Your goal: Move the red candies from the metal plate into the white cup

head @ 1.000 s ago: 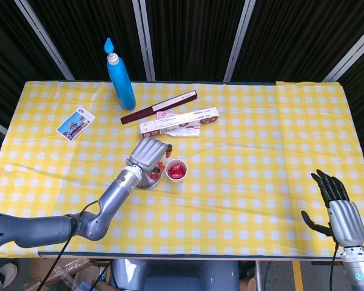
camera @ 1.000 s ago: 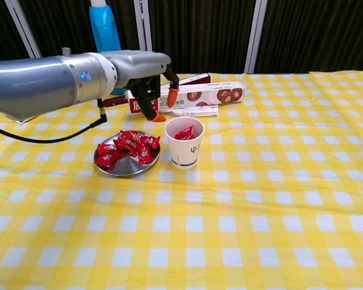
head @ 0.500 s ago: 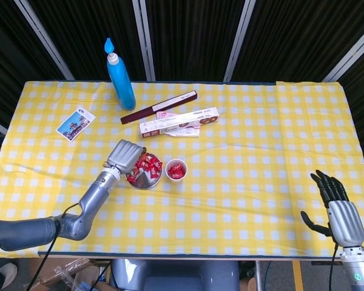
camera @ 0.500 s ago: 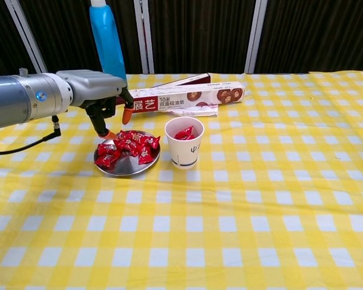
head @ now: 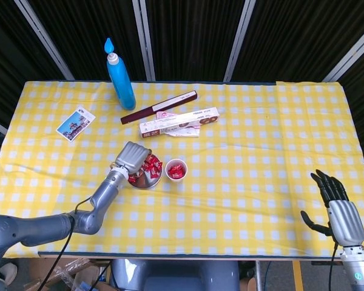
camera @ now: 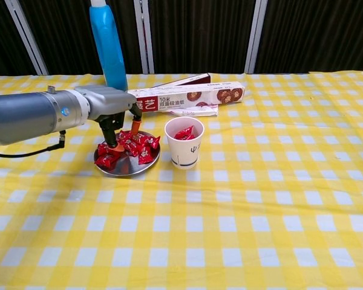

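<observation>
A small metal plate (camera: 124,168) holds several red candies (camera: 139,145) left of the table's centre; it also shows in the head view (head: 147,182). Just right of it stands the white cup (camera: 184,148) with red candy (camera: 183,133) inside, and the cup (head: 176,170) shows from above too. My left hand (camera: 112,112) hangs over the plate's left side, its orange fingertips (camera: 117,145) spread and down among the candies. I see nothing pinched between them. In the head view the left hand (head: 132,159) covers the plate's left part. My right hand (head: 337,203) rests open at the table's near right edge, far from the plate.
A blue bottle (head: 119,74) stands at the back. A dark red stick box (head: 159,107) and a long cling-film box (camera: 187,96) lie behind the plate and cup. A picture card (head: 76,123) lies at the back left.
My left hand has left the spot high between the plate and the cup, swung left over the plate, then come back a little and dropped onto the candies. The right hand has not moved.
</observation>
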`<act>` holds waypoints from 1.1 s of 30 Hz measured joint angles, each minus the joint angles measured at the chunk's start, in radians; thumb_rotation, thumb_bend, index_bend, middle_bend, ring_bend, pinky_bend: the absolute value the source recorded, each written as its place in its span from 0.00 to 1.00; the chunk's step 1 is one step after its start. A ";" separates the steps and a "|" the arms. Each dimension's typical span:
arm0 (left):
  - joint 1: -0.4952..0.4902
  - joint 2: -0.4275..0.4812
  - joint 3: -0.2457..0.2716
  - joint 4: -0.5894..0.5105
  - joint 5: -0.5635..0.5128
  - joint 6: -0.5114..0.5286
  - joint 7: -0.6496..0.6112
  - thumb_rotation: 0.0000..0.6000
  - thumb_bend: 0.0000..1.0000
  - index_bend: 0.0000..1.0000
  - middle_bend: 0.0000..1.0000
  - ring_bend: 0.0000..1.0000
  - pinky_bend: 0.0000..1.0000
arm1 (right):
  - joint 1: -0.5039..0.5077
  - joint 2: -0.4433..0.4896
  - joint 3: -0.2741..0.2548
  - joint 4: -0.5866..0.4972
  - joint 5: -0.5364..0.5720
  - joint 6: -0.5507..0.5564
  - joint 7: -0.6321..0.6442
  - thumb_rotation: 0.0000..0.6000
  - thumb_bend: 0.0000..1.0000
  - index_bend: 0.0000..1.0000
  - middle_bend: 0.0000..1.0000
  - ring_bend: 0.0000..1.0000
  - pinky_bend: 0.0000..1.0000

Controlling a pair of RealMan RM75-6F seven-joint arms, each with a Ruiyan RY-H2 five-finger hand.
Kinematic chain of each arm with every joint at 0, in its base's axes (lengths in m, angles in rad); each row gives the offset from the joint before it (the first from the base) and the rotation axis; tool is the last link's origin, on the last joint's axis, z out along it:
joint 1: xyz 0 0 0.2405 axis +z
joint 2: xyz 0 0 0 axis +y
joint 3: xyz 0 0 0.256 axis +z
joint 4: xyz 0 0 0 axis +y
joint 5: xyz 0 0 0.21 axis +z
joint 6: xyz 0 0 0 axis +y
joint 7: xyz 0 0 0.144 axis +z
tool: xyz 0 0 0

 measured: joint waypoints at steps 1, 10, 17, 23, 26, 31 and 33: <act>-0.005 -0.012 -0.001 0.015 -0.006 -0.005 0.005 1.00 0.26 0.44 0.93 0.97 1.00 | 0.000 0.001 0.000 0.000 0.000 0.000 0.002 1.00 0.39 0.00 0.00 0.00 0.00; -0.024 -0.047 0.002 0.065 -0.049 -0.015 0.053 1.00 0.36 0.51 0.93 0.97 1.00 | 0.001 0.004 0.002 -0.004 0.002 0.000 0.007 1.00 0.39 0.00 0.00 0.00 0.00; -0.024 -0.056 0.011 0.067 -0.074 -0.023 0.068 1.00 0.51 0.61 0.94 0.97 1.00 | 0.000 0.003 0.003 -0.003 0.003 0.002 0.001 1.00 0.39 0.00 0.00 0.00 0.00; -0.015 -0.051 0.015 0.043 -0.067 -0.008 0.067 1.00 0.51 0.63 0.94 0.97 1.00 | -0.002 0.001 0.003 -0.001 0.003 0.005 0.000 1.00 0.39 0.00 0.00 0.00 0.00; -0.010 -0.032 0.004 0.008 -0.052 0.010 0.052 1.00 0.51 0.63 0.94 0.97 1.00 | -0.002 0.001 0.003 -0.002 0.002 0.006 -0.001 1.00 0.39 0.00 0.00 0.00 0.00; -0.002 0.026 -0.027 -0.083 -0.006 0.054 0.021 1.00 0.51 0.62 0.94 0.97 1.00 | -0.002 0.001 0.003 -0.002 0.001 0.007 -0.002 1.00 0.39 0.00 0.00 0.00 0.00; 0.001 0.053 -0.041 -0.125 0.011 0.070 0.008 1.00 0.51 0.61 0.94 0.97 1.00 | -0.002 0.000 0.003 -0.002 0.000 0.007 -0.003 1.00 0.39 0.00 0.00 0.00 0.00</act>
